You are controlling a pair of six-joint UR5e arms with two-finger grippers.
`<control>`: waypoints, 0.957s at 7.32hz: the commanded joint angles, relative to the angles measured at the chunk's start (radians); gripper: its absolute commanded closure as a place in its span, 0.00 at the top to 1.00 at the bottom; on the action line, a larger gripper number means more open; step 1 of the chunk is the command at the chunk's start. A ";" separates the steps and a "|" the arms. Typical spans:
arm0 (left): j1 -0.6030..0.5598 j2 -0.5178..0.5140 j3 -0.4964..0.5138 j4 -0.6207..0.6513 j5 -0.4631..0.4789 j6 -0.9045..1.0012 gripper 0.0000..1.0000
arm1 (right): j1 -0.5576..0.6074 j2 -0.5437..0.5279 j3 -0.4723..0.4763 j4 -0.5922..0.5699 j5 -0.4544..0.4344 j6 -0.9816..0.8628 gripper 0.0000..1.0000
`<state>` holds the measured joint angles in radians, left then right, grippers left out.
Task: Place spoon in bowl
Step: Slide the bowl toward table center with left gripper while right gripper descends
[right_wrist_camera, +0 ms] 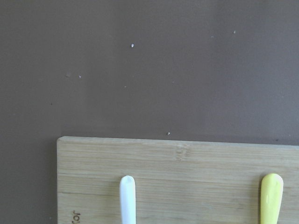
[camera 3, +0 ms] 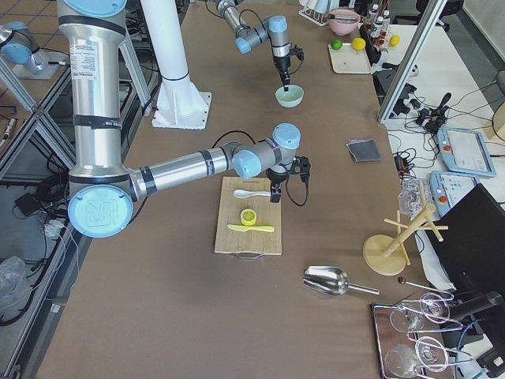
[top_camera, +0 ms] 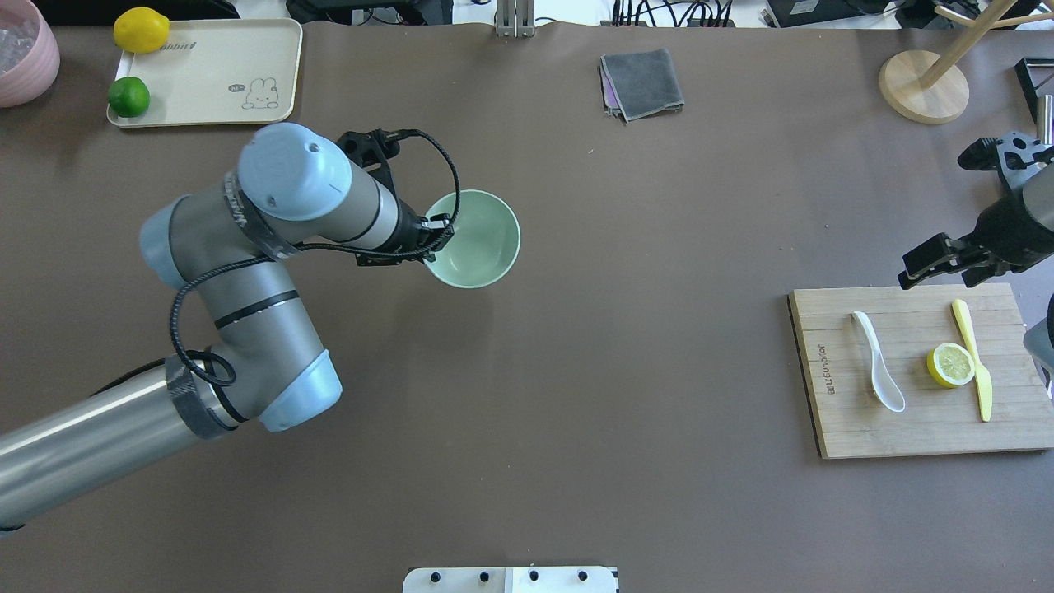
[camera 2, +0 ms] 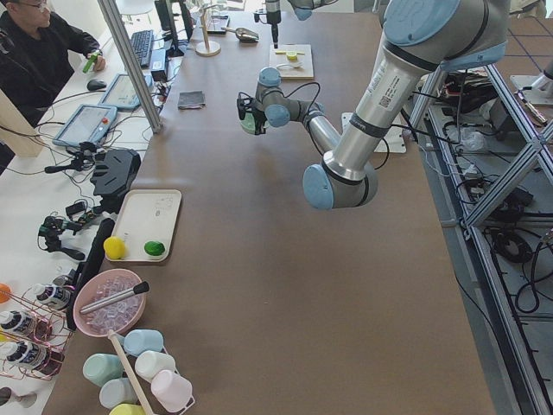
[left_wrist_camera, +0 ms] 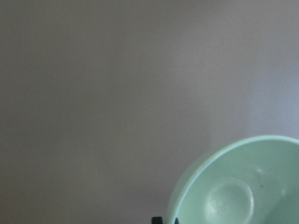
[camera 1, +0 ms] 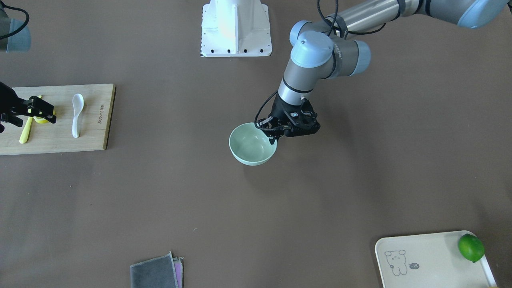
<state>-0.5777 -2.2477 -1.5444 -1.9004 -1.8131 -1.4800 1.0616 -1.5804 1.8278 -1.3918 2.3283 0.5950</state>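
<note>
Right wrist-mounted: spoon (right_wrist_camera: 127,199) and knife handle tips, board edge

- Left arm (top_camera: 247,329) is coming in from the robot's left, elbow bent, forearm angling toward the bowl (camera 1: 250,161).
- Its wrist is pointing the tool straight down over the bowl's rim, on the side toward the robot's left.
- Left gripper (camera 1: 275,138) is pinching that rim, jaws nearly together; the left wrist view is showing one dark fingertip just outside the bowl's wall.
- Right arm (camera 3: 181,170) is stretching out long and low, well off to the robot's right of the bowl.
- Right gripper (camera 1: 53,113) is hanging tool-down, jaws spread, gripping nothing, well apart from the bowl.
</note>
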 commanded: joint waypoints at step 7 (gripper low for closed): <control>0.022 -0.021 -0.034 0.000 0.018 0.010 0.98 | -0.083 -0.006 0.005 0.002 -0.004 0.094 1.00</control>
<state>-0.5478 -2.2712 -1.5288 -1.9055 -1.7882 -1.4760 0.9963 -1.5868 1.8319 -1.3898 2.3289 0.6793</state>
